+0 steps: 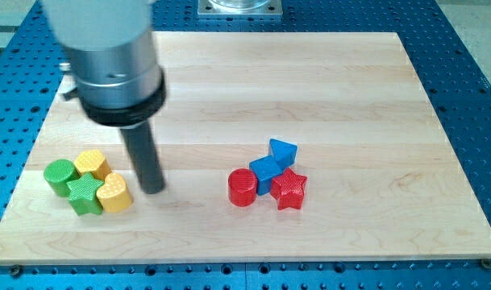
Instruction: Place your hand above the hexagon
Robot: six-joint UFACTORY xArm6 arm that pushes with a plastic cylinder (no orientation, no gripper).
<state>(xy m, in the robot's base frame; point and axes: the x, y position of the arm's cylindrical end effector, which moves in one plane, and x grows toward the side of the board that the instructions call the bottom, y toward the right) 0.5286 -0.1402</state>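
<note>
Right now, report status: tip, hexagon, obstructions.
My tip down on the board, just right of the yellow heart. Yellow hexagon up-left of tip, untouched. Heart partly between.
</note>
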